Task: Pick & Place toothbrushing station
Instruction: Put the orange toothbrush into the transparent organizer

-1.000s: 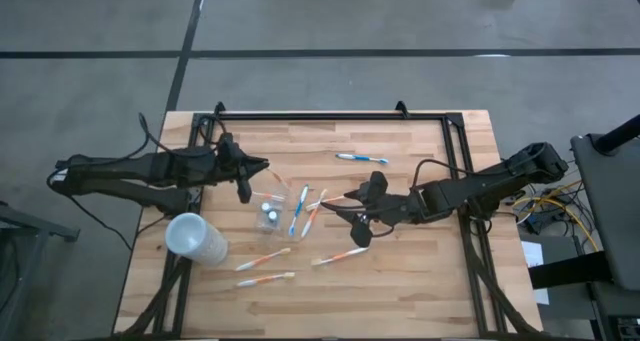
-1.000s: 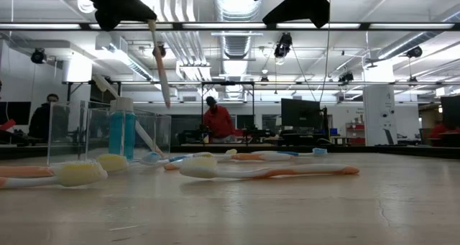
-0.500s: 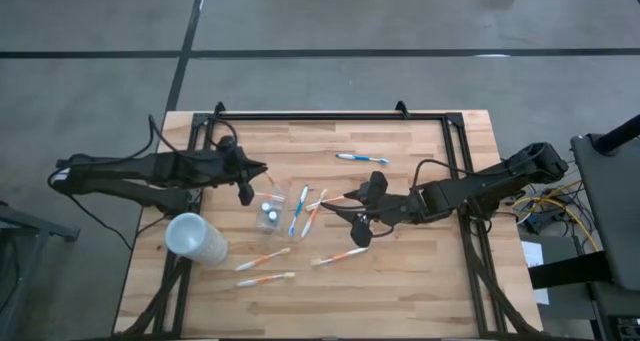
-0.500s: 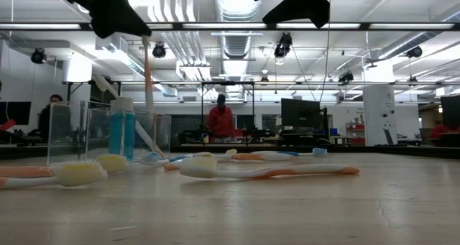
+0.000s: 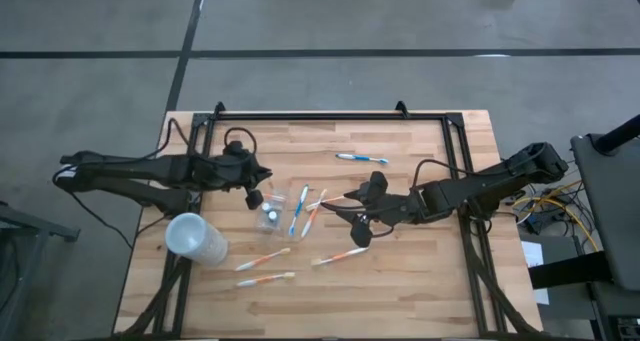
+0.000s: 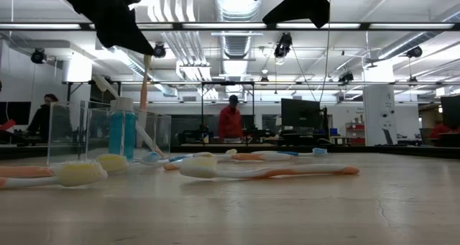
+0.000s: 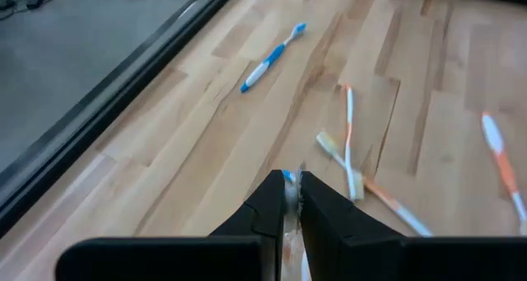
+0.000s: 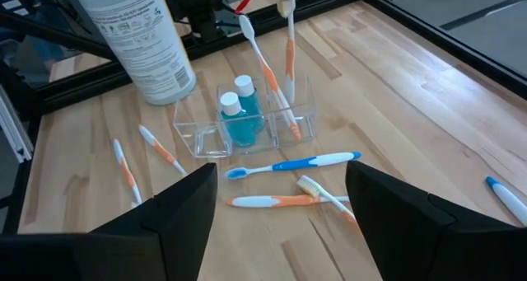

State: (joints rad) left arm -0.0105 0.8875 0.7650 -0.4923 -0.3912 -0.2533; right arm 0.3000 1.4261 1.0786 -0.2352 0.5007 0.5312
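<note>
A clear compartmented tumbler [image 8: 247, 120] stands on the table with two small blue bottles and one leaning white-orange toothbrush [image 8: 268, 71] in it; it also shows in the high view [image 5: 268, 209]. My left gripper [image 5: 251, 184] is above it, shut on another white-orange toothbrush [image 8: 290, 54]. That brush hangs with its lower end at the tumbler's top. My right gripper [image 5: 352, 217] is open and empty, above the loose toothbrushes to the tumbler's right. My left gripper pinches the toothbrush's upper end [image 7: 288, 180] between its two fingers, coming from above. The toothbrush [image 6: 144, 87] hangs nearly upright below the fingers, clear of the table. Its lower end [image 8: 291, 87] is at the open top of the tumbler's compartment.
Several toothbrushes lie loose on the table: a blue one at the far side [image 5: 360, 159], three beside the tumbler [image 5: 308, 209], three toward the near side [image 5: 265, 269]. A white labelled canister [image 5: 195, 238] stands near the tumbler's left. A dark frame [image 5: 330, 116] runs along the table's edges.
My left gripper has turned and gone down over the tumbler. The held toothbrush has swung from slanted to nearly upright, and its lower end has come down to the tumbler's top. My right arm has kept still.
</note>
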